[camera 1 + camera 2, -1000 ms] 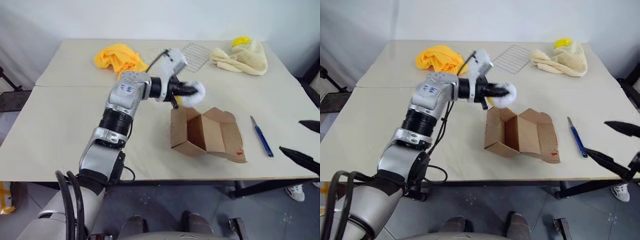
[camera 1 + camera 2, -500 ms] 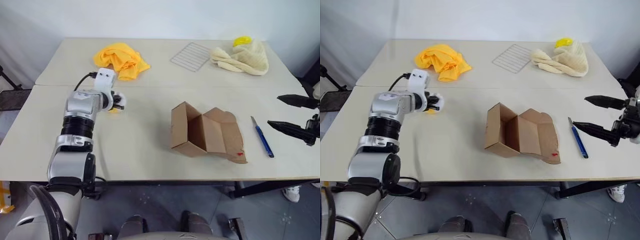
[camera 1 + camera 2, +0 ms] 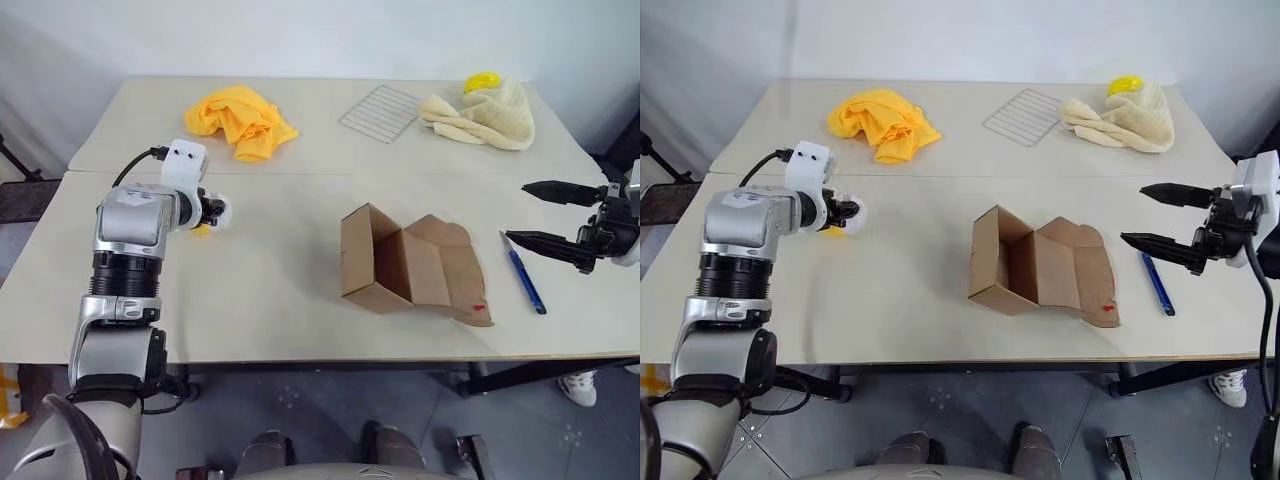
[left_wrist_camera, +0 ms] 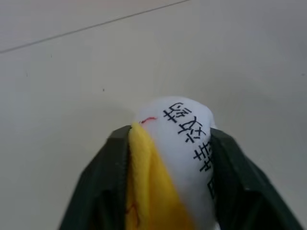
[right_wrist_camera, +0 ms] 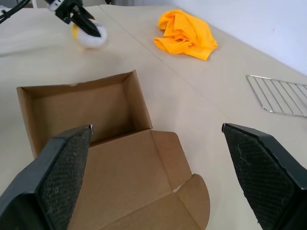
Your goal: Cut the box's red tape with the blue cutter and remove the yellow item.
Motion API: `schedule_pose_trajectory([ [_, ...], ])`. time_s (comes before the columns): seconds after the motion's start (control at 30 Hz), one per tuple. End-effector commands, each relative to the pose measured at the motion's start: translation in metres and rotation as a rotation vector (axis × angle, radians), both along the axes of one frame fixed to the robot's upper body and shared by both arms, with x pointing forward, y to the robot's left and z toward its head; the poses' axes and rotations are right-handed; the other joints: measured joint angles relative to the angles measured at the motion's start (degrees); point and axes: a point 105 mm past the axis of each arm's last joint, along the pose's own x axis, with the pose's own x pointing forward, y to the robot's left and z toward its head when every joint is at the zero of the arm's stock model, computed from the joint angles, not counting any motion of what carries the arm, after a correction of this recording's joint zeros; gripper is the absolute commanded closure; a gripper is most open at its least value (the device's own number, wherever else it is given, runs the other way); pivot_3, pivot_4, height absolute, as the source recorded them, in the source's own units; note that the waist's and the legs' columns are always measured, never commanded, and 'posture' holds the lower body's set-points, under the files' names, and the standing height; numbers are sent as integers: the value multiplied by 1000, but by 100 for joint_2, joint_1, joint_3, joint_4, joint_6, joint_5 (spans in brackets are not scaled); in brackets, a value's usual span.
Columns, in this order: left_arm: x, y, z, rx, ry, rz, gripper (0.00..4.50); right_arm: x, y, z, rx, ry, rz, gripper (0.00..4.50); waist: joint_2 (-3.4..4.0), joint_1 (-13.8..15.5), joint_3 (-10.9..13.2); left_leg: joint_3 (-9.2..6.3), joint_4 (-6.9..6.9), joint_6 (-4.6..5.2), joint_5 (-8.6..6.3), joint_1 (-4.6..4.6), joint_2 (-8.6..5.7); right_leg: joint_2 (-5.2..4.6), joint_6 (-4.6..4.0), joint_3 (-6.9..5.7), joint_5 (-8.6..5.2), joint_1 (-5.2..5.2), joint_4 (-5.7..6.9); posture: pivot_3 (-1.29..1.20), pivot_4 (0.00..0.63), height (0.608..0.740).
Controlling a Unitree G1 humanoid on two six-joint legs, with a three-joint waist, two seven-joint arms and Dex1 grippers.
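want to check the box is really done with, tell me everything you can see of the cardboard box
The box is small, plain brown cardboard. It lies opened out on the pale table, right of centre, with its flaps spread and its walls still standing. The inside looks empty. A bit of red tape shows at the near right flap edge. The blue cutter lies just to its right, apart from it. Nothing touches the box but the table.

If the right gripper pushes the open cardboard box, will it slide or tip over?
The box looks light and empty, so it would probably slide easily. Its flaps lie spread flat on the table, so tipping seems unlikely. The thin flaps may bend.
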Motion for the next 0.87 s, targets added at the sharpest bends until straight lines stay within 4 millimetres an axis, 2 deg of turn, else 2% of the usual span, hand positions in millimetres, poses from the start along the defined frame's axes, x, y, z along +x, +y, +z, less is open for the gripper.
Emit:
schedule_pose_trajectory([
  [0.03, -19, -1, 35, -35, -65, -60, 972, -1, -1, 10, -9, -34, 10, 0, 0, -13, 0, 0, -1, 0, 0, 0, 0, 0, 0, 1, 0, -1, 1, 0, 150, 740],
  [0.1, -29, -3, 51, -66, -126, -120, 354, -2, 0, 10, -9, -32, 13, 0, 1, -23, 1, 0, -4, -2, -1, 1, 2, 1, 0, 1, 0, -4, 1, 0, 150, 740],
  [0.13, -31, -6, 65, -36, -226, -187, 52, -3, 0, 9, -10, -32, 13, 0, 1, -21, 1, 0, -3, -4, -2, 2, 3, 1, 0, 1, 0, -4, 3, 0, 150, 740],
  [0.2, -36, 5, 67, 26, -255, -176, 19, -4, -1, 8, -10, -28, 12, 0, 2, -20, 1, 0, -2, -6, -3, 3, 4, 0, -1, 2, -1, -4, 3, 0, 150, 740],
  [0.27, -47, 0, 70, 15, -297, -268, 19, -6, -2, 6, -14, -20, 8, 0, 4, -22, 0, 1, -1, -6, -3, 5, 4, 0, -1, 3, -1, -3, 2, 0, 150, 740],
  [0.3, -54, -9, 72, -45, -317, -343, 19, -8, -3, 5, -16, -14, 4, 0, 4, -4, 0, 2, -2, -7, -3, 7, 4, 0, -2, 4, -1, -3, 2, 0, 150, 740],
  [0.4, -92, -42, 51, -81, -340, -670, 19, -16, -12, -9, -62, 37, -23, 0, 5, 15, 1, 0, 7, -7, -3, 0, 4, -1, -2, 3, -1, -2, 4, 0, 150, 740],
  [0.5, -122, -54, 29, -140, -383, -842, 19, -28, -26, -32, -128, 120, -52, 0, 8, 12, 0, 0, 2, -13, -7, 5, 4, -1, -2, 3, -1, -1, 4, 0, 150, 740],
  [0.57, -134, -50, 9, -215, -431, -873, 19, -39, -47, -56, -182, 187, -119, 0, 8, 9, 0, 0, 1, -16, -9, 3, 6, 0, -3, -1, -2, -2, 0, 0, 150, 740],
  [0.63, -142, -43, -8, -212, -433, -893, 19, -45, -60, -67, -201, 208, -167, 0, 8, -9, 0, 5, 2, -16, -9, 5, 7, 1, -4, -1, -3, 0, -6, 0, 150, 740],
  [0.73, -143, -28, -35, -206, -359, -863, 19, -44, -71, -68, -160, 184, -247, 0, 26, -33, -2, 12, 11, -12, -7, 14, 7, 1, -9, 6, -1, 2, 7, 0, 150, 740],
  [0.87, -147, -20, -52, -164, -340, -875, 19, -40, -79, -70, -142, 149, -319, 0, 47, -79, -12, 16, 13, -9, -4, 35, 10, 1, -20, 16, 3, 9, 20, 0, 150, 740],
])
